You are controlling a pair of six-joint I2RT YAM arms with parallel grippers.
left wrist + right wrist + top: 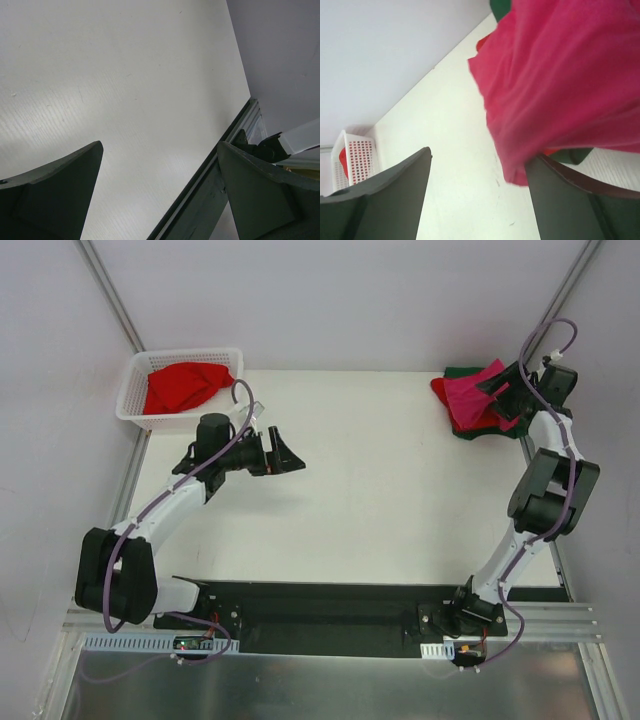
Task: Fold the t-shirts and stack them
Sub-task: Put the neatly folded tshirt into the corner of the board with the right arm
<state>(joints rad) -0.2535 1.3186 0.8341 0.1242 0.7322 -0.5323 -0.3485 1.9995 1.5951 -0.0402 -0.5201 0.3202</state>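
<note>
A white table (380,500) ran between pale grey walls. Beyond the left gripper (288,452), off to its outer side, a white basket (133,405) held a crumpled red t-shirt (185,388), not yet folded. That gripper hung over bare tabletop with its fingers (55,195) spread wide and nothing between them.

Well across the table, the right gripper (500,400) moved high over the pile at the far corner, its jaws parted. The magenta t-shirt (560,75) lay directly ahead of it, one fold seeming to rest against a finger (570,200). A dark green t-shirt (462,371) and a second red t-shirt (438,390) lay beneath.

The risk, as I judged it, was that draped fold. If the arm drew back while cloth clung to the finger, the top shirt could drag off or come unfolded and spoil the stack. The pile also sat near the table's edge, so an outward tug might slide it over.
</note>
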